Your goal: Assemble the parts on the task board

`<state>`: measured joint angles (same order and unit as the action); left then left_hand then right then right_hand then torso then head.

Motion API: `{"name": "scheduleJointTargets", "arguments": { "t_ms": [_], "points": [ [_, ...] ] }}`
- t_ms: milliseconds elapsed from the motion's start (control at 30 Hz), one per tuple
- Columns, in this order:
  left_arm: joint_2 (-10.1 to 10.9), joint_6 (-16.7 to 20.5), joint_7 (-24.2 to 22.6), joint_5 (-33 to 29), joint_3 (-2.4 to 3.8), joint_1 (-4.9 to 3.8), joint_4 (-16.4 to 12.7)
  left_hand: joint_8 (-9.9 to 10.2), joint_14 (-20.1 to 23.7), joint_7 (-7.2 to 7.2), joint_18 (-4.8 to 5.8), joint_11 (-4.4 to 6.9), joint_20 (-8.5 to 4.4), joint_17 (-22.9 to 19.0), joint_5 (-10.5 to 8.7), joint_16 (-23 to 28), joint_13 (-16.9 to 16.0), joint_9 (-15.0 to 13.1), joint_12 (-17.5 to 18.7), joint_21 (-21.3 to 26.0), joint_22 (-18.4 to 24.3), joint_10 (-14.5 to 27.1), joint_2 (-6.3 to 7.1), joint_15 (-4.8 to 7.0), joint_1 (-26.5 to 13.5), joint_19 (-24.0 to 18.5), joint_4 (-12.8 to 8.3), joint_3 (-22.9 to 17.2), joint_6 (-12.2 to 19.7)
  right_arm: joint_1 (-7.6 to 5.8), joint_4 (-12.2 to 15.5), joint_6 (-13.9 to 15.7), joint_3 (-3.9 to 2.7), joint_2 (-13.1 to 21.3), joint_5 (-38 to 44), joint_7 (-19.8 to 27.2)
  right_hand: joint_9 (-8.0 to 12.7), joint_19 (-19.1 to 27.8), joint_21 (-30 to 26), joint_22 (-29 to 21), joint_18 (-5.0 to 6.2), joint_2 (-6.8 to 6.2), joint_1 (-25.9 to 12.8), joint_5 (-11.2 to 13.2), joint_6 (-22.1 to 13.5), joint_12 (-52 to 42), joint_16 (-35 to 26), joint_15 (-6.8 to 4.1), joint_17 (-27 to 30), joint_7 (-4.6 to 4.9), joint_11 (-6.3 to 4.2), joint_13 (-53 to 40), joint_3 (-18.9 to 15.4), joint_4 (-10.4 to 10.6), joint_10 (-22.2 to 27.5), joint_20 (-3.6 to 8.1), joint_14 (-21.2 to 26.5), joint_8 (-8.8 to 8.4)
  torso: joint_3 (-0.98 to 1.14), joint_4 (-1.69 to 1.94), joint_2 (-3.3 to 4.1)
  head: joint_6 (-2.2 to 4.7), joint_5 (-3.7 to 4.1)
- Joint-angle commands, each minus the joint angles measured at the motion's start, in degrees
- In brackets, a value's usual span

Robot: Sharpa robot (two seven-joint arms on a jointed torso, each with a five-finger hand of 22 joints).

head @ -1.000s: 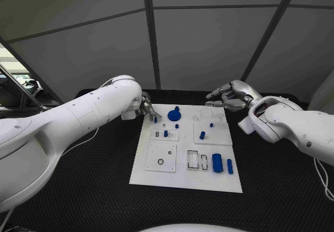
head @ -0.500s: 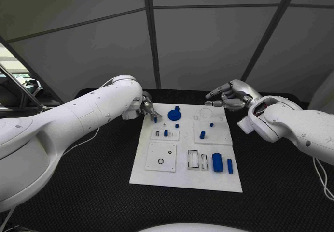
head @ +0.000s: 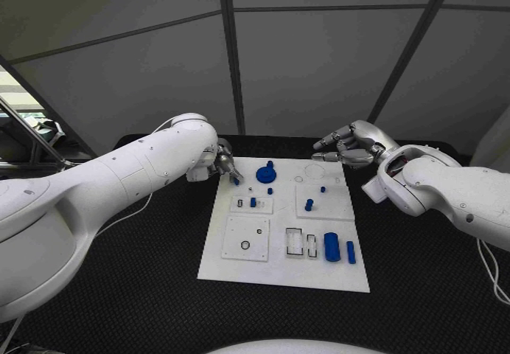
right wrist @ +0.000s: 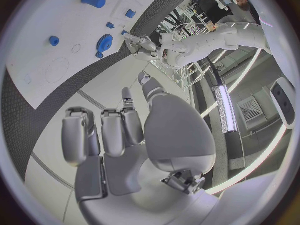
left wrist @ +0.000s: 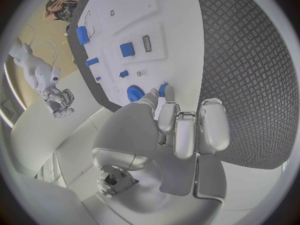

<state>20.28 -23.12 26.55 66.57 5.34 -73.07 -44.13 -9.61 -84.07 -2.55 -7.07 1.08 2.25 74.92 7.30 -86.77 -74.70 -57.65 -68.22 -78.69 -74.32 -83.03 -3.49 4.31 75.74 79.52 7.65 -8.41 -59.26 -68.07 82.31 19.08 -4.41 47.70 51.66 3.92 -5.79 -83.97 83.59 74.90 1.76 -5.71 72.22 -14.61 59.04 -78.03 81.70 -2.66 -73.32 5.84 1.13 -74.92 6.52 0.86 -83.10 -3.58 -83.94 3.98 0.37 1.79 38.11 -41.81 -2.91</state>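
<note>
Left hand (head: 222,164) sits at the task board's (head: 285,276) upper-left corner, pinching a small blue part (left wrist: 163,89) beside the blue gear (head: 266,175). Right hand (head: 348,146) hovers upper right of centre, fingers curled, holding nothing.

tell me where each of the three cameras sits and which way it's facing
Head view: on the robot's head, looking down at the white task board on the black table; both white arms enter, left hand, right hand.
Left wrist view: behind the left hand, facing the board's far end.
Right wrist view: behind the right hand, facing the board and the left hand.
Shared: all three show the round blue toothed gear.
</note>
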Motion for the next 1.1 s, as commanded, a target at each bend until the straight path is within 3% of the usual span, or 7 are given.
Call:
{"name": "scheduleJointTargets", "arguments": {
  "t_ms": [33,133,300,400,533,933,1100],
  "points": [
    [-0.1,-0.9,-0.8,0.3,-0.02,0.00,0.1,-0.1,-5.1,0.06,3.08,0.27,-0.34,12.5,3.04,-0.4,-9.1,-0.1,-0.3,0.3,-0.2,-0.1,-0.54,0.27,1.1,0.0,-1.2,-0.8,0.4,-0.11,0.1,-0.4,-0.05,0.0,0.1,0.4,0.0,-0.3,-0.3,3.0,0.86,0.28,-0.5,-0.2,0.1,0.2,-0.2,-0.42,-0.1,0.10,0.02,-1.9,-0.1,0.1,0.2,0.29,-2.6,-0.29,0.00,-0.03,-0.01,-0.06,0.03],
    [-0.1,-0.8,-0.8,0.3,-0.03,0.02,0.1,-0.1,-5.1,-0.04,3.08,0.27,-0.34,12.5,4.50,-0.4,-9.0,-0.2,-0.3,0.3,-0.2,-0.1,-0.77,0.23,1.3,0.0,-2.1,-1.7,0.6,-0.11,0.1,-0.4,-0.05,0.0,0.1,0.4,0.0,-0.3,-0.3,3.0,0.86,0.29,-0.5,-0.2,0.1,0.2,-0.2,-0.42,-0.1,0.10,0.02,-1.9,-0.1,0.1,0.2,0.29,-2.6,-0.29,0.00,-0.02,-0.01,-0.03,0.03],
    [-0.1,-0.2,-1.1,0.3,-0.03,0.03,0.1,-0.2,-5.1,-0.69,3.10,-0.07,-0.24,12.5,12.99,-0.4,-8.9,-0.6,0.0,0.3,-0.5,0.0,-0.93,-0.08,1.2,0.1,-4.5,-5.4,1.2,-0.11,0.1,-0.4,-0.05,0.0,0.1,0.3,-0.1,-0.3,-0.3,3.0,0.86,0.34,-0.5,-0.2,0.1,0.2,-0.1,-0.42,-0.2,0.11,0.02,-1.9,0.0,0.1,0.2,0.29,-2.7,-0.29,0.03,0.01,-0.03,-0.06,0.05],
    [0.3,0.4,-1.5,0.3,-0.03,0.04,-0.3,-0.5,-5.1,-0.80,3.11,-0.24,-0.03,12.5,16.30,-0.4,-8.8,-1.0,0.1,0.3,-0.6,-0.1,-0.77,-0.18,0.5,0.1,-5.8,-7.8,1.2,-0.11,0.1,-0.4,-0.05,0.0,0.1,0.3,-0.1,-0.3,-0.3,3.0,0.86,0.34,-0.5,-0.2,0.1,0.2,-0.1,-0.42,-0.2,0.11,0.02,-1.9,0.0,0.1,0.2,0.29,-2.7,-0.29,0.01,0.03,-0.06,-0.08,0.02],
    [1.6,2.0,-1.8,-1.4,-0.03,0.04,-2.1,-1.1,-5.2,-0.81,3.09,-0.29,0.05,12.6,18.76,-0.5,-8.7,-1.7,0.1,0.4,-0.7,-0.2,-0.27,-0.19,-1.3,0.1,-7.0,-10.5,0.9,-0.11,0.1,-0.5,-0.05,0.2,0.1,0.3,-0.1,-0.3,-0.3,3.0,0.86,0.34,-0.5,-0.2,0.1,0.2,-0.1,-0.42,-0.2,0.11,0.02,-1.9,0.0,0.1,0.2,0.29,-2.7,-0.29,0.02,0.11,-0.10,-0.09,0.07],
    [10.8,11.2,-1.9,-4.9,-0.16,0.23,-17.6,-3.0,-5.2,-0.41,3.20,0.06,-0.19,12.6,25.96,-0.5,-8.8,-4.0,-0.4,0.1,-1.4,-0.7,1.66,0.11,-5.6,0.5,-9.8,-15.7,0.2,-0.11,0.1,-0.7,-0.04,0.5,0.1,0.3,-0.1,-0.3,-0.3,3.0,0.86,0.34,-0.5,-0.2,0.1,0.2,-0.1,-0.42,-0.2,0.11,0.02,-1.9,0.0,0.1,0.2,0.29,-2.7,-0.29,0.11,0.49,-0.24,-0.25,-0.11],
    [14.7,13.6,-1.2,-4.9,-1.12,0.74,-24.4,-3.2,-5.2,-0.35,3.24,0.12,-0.23,12.7,26.53,-0.6,-8.7,-4.3,-0.2,0.0,-1.6,-0.8,1.95,0.15,-6.1,0.6,-10.2,-16.1,0.1,-0.11,0.1,-0.7,-0.04,0.7,0.1,0.3,-0.1,-0.3,-0.3,3.0,0.86,0.34,-0.5,-0.2,0.1,0.2,-0.1,-0.42,-0.2,0.11,0.02,-1.9,0.0,0.1,0.2,0.29,-2.7,-0.29,0.13,0.57,-0.28,-0.42,-0.18]
  ]
}}
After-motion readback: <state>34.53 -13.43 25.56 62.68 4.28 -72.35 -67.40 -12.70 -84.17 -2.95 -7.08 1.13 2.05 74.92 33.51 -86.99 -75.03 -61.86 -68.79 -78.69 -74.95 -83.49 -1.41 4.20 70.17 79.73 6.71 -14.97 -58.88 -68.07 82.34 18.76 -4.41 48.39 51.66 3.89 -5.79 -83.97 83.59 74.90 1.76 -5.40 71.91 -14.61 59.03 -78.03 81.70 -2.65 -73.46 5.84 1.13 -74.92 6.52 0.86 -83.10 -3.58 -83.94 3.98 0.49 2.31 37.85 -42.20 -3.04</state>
